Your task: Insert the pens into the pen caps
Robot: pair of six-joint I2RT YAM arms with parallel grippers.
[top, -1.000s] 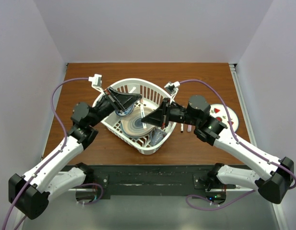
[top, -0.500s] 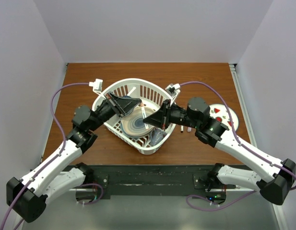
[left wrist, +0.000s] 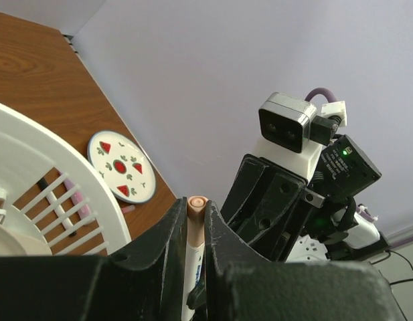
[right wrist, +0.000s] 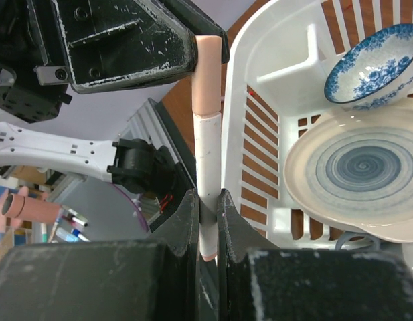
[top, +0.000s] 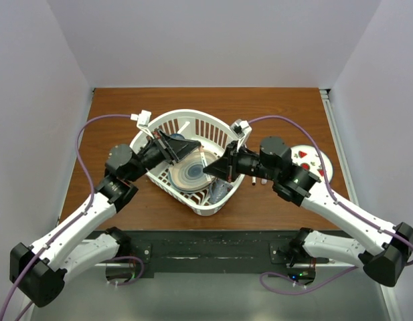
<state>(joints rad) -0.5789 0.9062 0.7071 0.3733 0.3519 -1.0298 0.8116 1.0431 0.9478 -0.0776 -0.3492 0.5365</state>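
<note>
A white pen [right wrist: 207, 154] with a pink cap [right wrist: 207, 73] on its far end hangs above the white basket [top: 159, 130]. My right gripper [right wrist: 207, 197] is shut on the white barrel near its lower end. My left gripper [left wrist: 196, 207] is shut on the pink cap [left wrist: 196, 214], with the white barrel showing below it between the jaws. The cap's edge meets the barrel. In the top view the left gripper [top: 193, 148] and right gripper [top: 209, 170] face each other tip to tip over the basket. No loose caps show.
The basket holds a swirl-patterned plate [top: 186, 172] and a blue patterned bowl [right wrist: 370, 63]. A strawberry plate [top: 320, 164] sits on the table at the right. A few small pens [top: 260, 179] lie between the basket and that plate.
My left gripper has moved down a little, with the gap between the two tips over the basket about the same. The right gripper has shifted only slightly.
</note>
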